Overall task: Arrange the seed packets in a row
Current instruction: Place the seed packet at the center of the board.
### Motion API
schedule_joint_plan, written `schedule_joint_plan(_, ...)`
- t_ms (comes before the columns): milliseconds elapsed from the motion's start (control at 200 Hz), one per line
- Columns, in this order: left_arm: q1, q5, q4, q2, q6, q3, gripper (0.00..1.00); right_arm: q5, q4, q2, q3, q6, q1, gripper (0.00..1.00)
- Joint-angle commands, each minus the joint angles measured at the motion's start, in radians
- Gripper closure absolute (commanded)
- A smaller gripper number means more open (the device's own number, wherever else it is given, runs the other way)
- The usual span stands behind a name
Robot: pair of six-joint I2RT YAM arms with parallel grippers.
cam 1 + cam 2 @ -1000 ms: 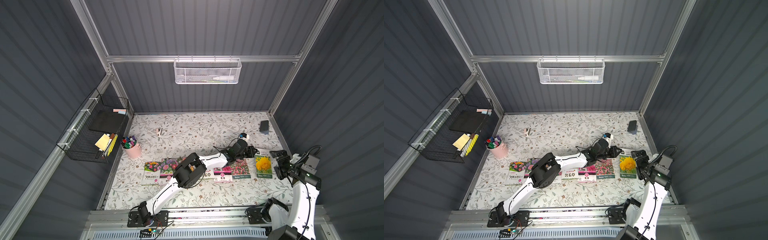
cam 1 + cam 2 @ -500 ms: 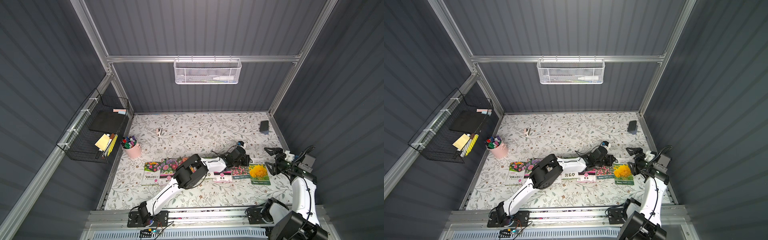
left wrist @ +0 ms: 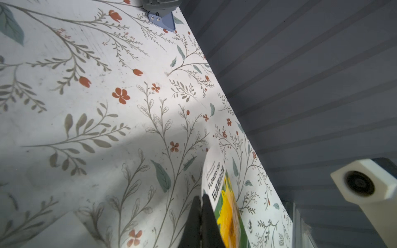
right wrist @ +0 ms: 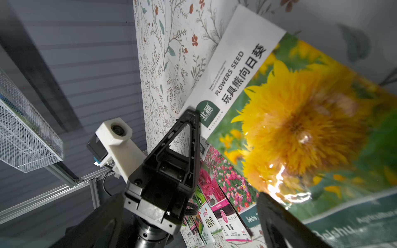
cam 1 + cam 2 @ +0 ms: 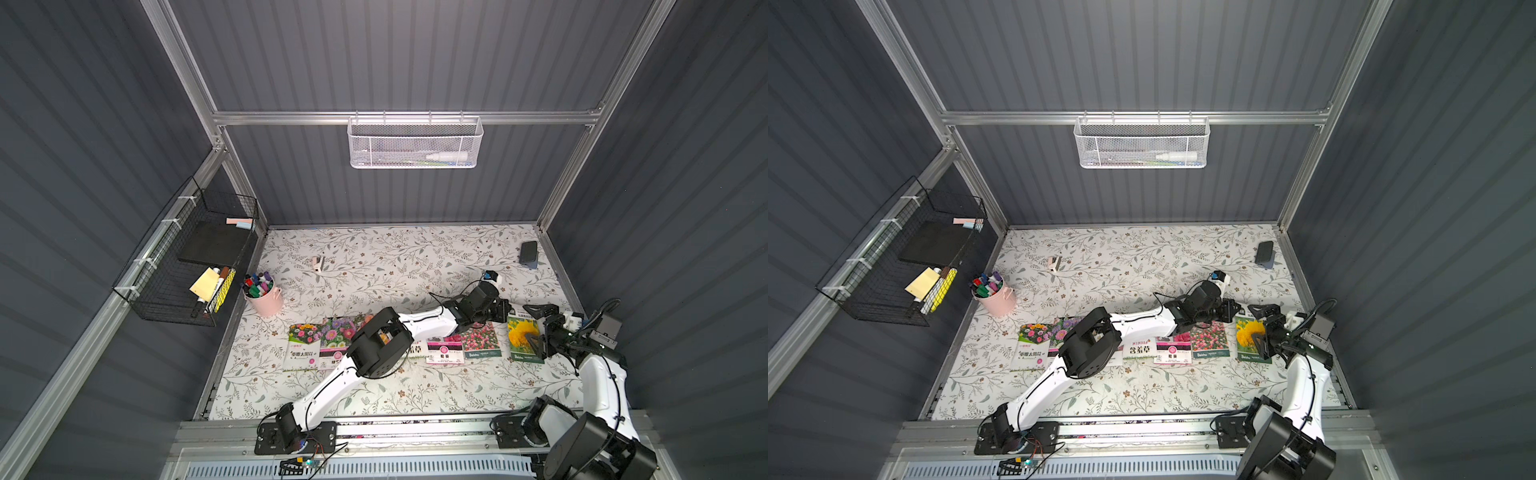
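- Seed packets (image 5: 478, 338): in row across floral mat (image 5: 374, 266), left ones overlapping.
- Sunflower pkt (image 5: 521, 338): rightmost, held up by a corner, slight gap from rest.
- L claw (image 4: 192, 114): pinched closed, tip at pkt's corner.
- R claw (image 5: 532, 327): spread wide above pkt's right edge.

Your table (image 5: 374, 266) is bright, the walls (image 5: 124, 124) dim.
Glare streaks the sunflower packet (image 4: 300, 128) at 3 o'clock; its bloom is blurred.

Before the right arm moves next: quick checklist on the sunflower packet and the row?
1. Left gripper shut, tip at sunflower packet corner: ok
2. Right gripper open over that packet: ok
3. Gap to pink flower-field packet: ok
4. Left-end packets spaced: not ok, they touch or overlap
5. Mid-row packets under left arm: cannot tell
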Motion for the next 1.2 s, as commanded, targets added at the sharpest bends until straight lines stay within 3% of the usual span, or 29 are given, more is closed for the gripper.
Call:
schedule_joint_plan(0, 0.000, -0.025, -0.050, 0.012, 0.046, 0.009, 1.00, 0.010, 0.061, 0.038, -0.021, 0.021, 0.014, 0.02)
schedule_joint_plan(350, -0.004, -0.031, -0.128, 0.031, 0.112, 0.070, 1.00, 0.097, 0.140, 0.135, -0.042, 0.063, 0.116, 0.03)
schedule_joint_plan(1196, 0.000, -0.065, -0.163, 0.049, 0.202, 0.093, 1.00, 0.210, 0.320, 0.416, 0.065, 0.150, 0.154, 0.03)
